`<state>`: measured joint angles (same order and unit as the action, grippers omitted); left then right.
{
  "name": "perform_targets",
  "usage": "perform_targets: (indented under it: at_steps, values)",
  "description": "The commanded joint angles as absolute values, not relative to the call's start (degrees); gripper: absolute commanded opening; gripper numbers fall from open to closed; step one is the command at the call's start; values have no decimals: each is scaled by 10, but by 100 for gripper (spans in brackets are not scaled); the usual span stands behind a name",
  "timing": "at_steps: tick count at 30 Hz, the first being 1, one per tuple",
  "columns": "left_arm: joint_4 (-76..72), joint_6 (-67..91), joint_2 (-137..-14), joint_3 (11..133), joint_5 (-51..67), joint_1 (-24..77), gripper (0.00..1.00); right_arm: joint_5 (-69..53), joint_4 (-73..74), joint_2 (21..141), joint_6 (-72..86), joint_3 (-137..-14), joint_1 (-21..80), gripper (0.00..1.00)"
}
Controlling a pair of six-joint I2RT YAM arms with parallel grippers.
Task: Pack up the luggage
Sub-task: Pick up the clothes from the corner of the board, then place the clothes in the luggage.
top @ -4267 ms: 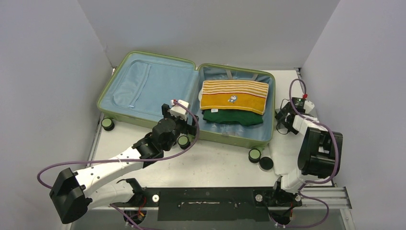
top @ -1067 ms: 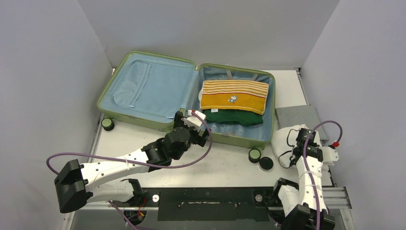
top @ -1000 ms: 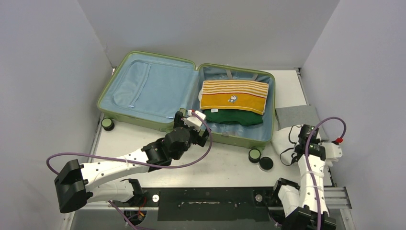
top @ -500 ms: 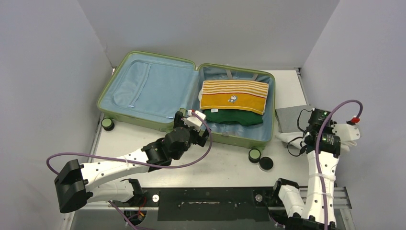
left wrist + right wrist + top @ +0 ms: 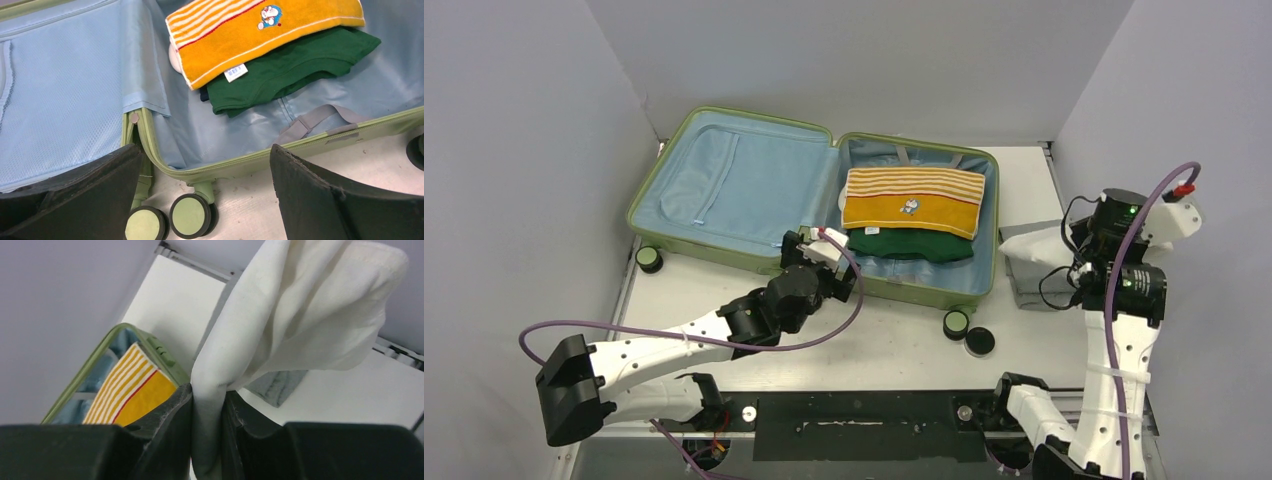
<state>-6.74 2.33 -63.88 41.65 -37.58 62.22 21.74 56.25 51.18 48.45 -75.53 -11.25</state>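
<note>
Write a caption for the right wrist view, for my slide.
The right gripper pinches a white cloth; behind it, the open luggage holds a striped orange towel.

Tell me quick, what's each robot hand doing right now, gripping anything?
Left gripper: jaws open, holding nothing.
Right gripper: jaws shut on a white cloth.

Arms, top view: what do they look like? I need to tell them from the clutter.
The left arm and right arm have white links, black joint housings and looping purple cables. The left tool and right tool have black wedge-shaped fingers.
</note>
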Motion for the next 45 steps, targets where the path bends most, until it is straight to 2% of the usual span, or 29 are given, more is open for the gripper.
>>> perform_targets:
  at_steps: [1,7,11,17,22,31,40,45]
  values:
    - [-104,21,-616,427,-417,625,97,109,467,543,411,-822,-97,0]
    - [-125,8,-598,416,-455,624,97,-156,320,574,382,-836,-81,0]
    - [-142,-9,-583,405,-481,624,97,-244,232,608,408,-821,-45,0]
    - [-168,-32,-566,392,-518,622,97,-222,161,704,360,-847,125,0]
    - [-188,-42,-550,383,-544,613,97,-226,99,789,349,-871,197,0]
    - [-243,-67,-518,354,-577,594,97,-249,-9,839,350,-803,210,0]
    - [-224,-39,-543,363,-552,570,97,-245,-131,739,416,-543,182,0]
    - [-210,-16,-557,367,-533,555,97,-261,-153,702,452,-483,168,0]
